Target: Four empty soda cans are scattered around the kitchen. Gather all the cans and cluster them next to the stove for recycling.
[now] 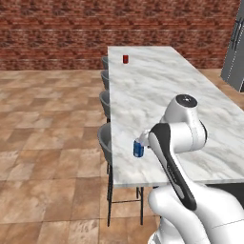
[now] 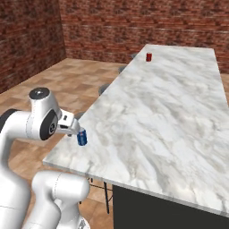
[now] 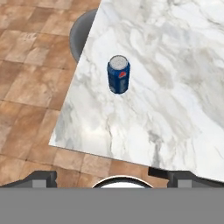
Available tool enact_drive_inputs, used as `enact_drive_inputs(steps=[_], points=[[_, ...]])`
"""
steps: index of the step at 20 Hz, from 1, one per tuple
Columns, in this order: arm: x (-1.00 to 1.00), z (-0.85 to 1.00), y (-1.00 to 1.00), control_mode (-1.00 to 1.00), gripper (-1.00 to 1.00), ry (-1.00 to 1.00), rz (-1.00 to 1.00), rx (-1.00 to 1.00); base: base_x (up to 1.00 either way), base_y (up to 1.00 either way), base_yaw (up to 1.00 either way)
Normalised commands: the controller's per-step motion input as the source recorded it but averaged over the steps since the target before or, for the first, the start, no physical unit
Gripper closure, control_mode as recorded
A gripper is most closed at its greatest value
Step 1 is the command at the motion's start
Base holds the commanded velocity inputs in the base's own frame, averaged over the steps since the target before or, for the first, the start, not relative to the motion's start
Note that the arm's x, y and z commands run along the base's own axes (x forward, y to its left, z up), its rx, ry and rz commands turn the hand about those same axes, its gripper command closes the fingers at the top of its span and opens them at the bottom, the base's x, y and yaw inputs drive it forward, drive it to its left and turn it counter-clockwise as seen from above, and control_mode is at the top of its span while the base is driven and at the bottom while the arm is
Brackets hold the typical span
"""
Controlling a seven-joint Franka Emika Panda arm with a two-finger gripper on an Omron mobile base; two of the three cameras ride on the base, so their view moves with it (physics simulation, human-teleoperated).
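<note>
A blue soda can (image 1: 138,149) (image 2: 82,138) (image 3: 118,75) stands upright on the white marble island counter (image 1: 157,90), close to its near left corner. My gripper (image 1: 141,140) (image 2: 76,129) (image 3: 109,176) hovers well above the can and on its near side, apart from it. Its fingers (image 3: 43,177) stand wide open with nothing between them. A red soda can (image 1: 125,59) (image 2: 149,57) stands upright at the far end of the same counter. The stove is out of view.
Several grey bar stools (image 1: 105,139) line the island's left side; one seat (image 3: 81,37) lies right beside the blue can's corner. A stainless appliance (image 1: 234,52) stands at the far right. A red brick wall (image 1: 119,24) closes the back, over tiled floor (image 1: 47,143).
</note>
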Motion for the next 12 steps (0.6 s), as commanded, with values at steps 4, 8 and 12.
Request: enact_drive_inputs(steps=[4,8,12], points=[[0.18,-0.10,0.00,-1.00,-1.00,0.00,0.00,0.00,0.00,0.00,0.00],[0.19,-0.06,0.00,-1.00,-1.00,0.00,0.00,0.00,0.00,0.00,0.00],[0.18,-0.07,0.00,-1.00,-1.00,0.00,0.00,0.00,0.00,0.00,0.00]])
